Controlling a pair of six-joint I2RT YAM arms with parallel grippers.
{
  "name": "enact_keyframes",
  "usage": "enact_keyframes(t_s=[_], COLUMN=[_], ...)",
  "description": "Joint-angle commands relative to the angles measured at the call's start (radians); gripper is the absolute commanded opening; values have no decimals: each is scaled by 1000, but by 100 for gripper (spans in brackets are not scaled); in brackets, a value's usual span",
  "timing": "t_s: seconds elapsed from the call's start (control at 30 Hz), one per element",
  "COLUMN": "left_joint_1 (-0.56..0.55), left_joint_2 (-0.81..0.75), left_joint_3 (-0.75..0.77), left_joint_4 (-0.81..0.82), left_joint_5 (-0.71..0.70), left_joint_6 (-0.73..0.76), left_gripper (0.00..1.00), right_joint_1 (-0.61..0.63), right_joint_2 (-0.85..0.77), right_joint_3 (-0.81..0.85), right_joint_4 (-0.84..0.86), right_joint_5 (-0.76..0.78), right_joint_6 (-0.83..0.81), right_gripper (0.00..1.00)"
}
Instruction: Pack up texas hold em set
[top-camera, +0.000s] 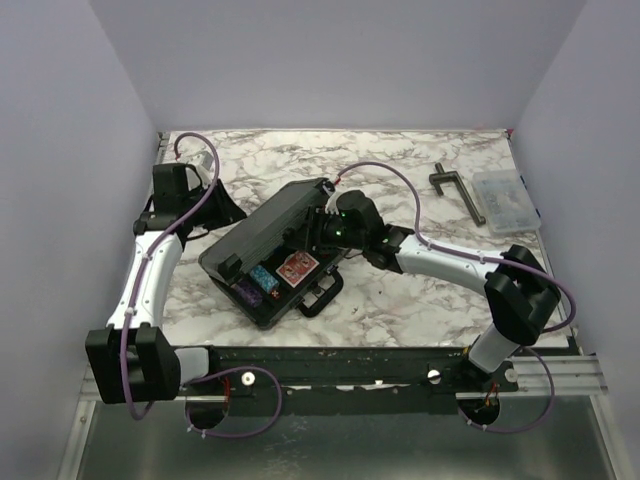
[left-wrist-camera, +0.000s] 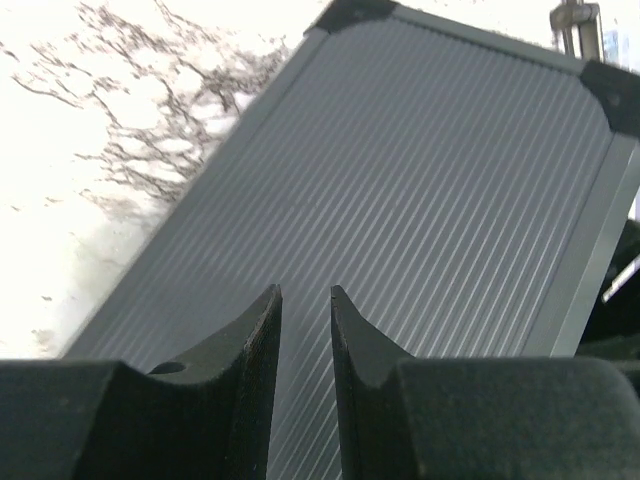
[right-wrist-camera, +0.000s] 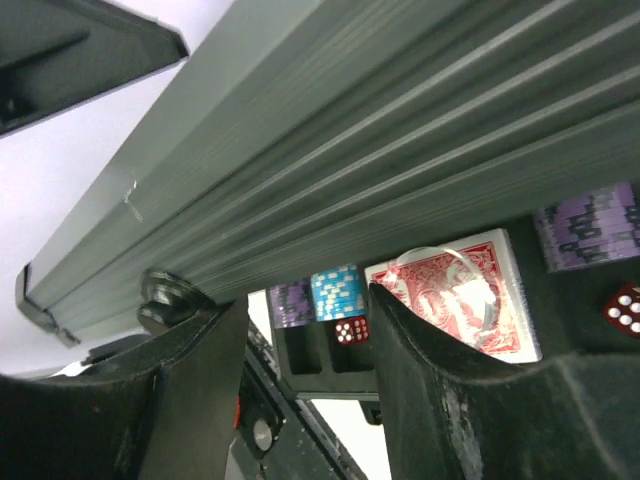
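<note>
Case (top-camera: 262, 232) looks stiff; ribbed lid (left-wrist-camera: 420, 180) likely slick, so push at its free edge. Left fingers (left-wrist-camera: 250, 350) narrowly apart, empty; right fingers (right-wrist-camera: 430, 370) wider, empty, under lid.

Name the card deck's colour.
The card deck is red-patterned, white-bordered; clearest in right wrist view.

White links (top-camera: 145, 275), chunky black joints (top-camera: 135, 362), looping purple cables (top-camera: 385, 170); the left pincer (left-wrist-camera: 305, 292) and right pincer (right-wrist-camera: 305, 295) are matte black.
</note>
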Motion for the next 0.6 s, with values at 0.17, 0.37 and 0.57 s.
enact_keyframes(t_s=[0.17, 0.37, 0.57], left_joint_1=[-48, -54, -68], left_joint_2=[-113, -127, -119], left_joint_3=[-91, -119, -116], left_joint_4=[29, 29, 25], left_joint_5=[37, -30, -38], left_joint_6=[64, 62, 53], left_gripper=[26, 29, 29], right_joint_1=[1, 1, 1], right_joint_2=[-24, -50, -126], right_joint_3=[-35, -63, -119], right_joint_4=[4, -5, -37], right_joint_5=[10, 19, 47], right_joint_6=[4, 6, -8], right_gripper=[55, 55, 55])
